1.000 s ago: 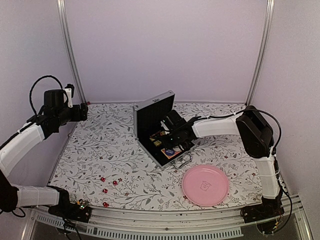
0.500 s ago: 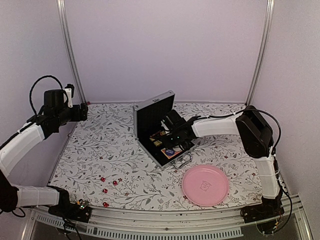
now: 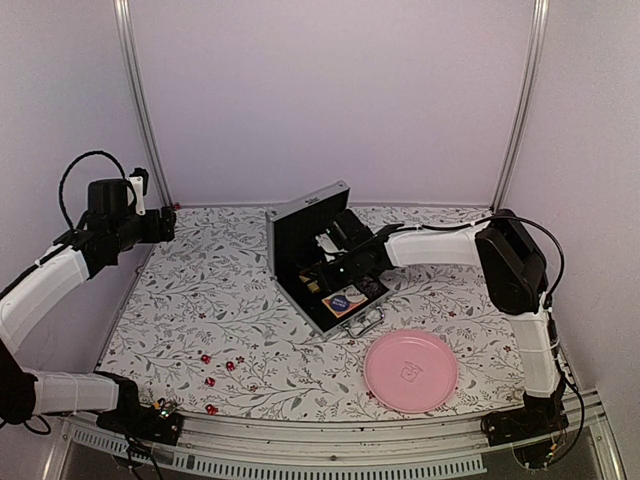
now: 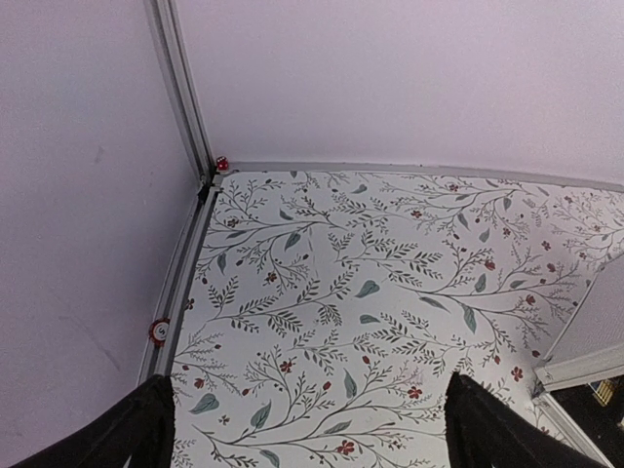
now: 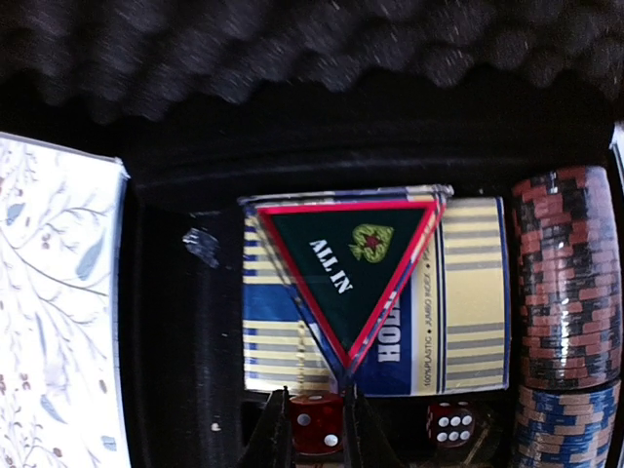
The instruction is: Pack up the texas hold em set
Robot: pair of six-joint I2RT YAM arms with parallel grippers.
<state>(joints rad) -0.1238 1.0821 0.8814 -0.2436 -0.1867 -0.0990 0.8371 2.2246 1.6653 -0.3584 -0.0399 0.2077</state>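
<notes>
Right hand (image 5: 314, 435), pinching a red die (image 5: 315, 419) inside the open case (image 3: 305, 228), should lower it beside the second die (image 5: 450, 425) before letting go.

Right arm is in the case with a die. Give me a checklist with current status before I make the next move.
1. Hold: right gripper on the red die: ok, the die sits between the fingertips.
2. Position: gripper inside the briefcase: ok, card deck and chips are just ahead.
3. Landing spot under the die: cannot tell, hidden by the die and fingers.
4. Access: lid open: ok, standing up behind the tray.
5. All dice packed: not ok, several loose dice lie on the table near its front-left edge.
6. Clearance: left gripper: ok, open, raised at the far left.
</notes>
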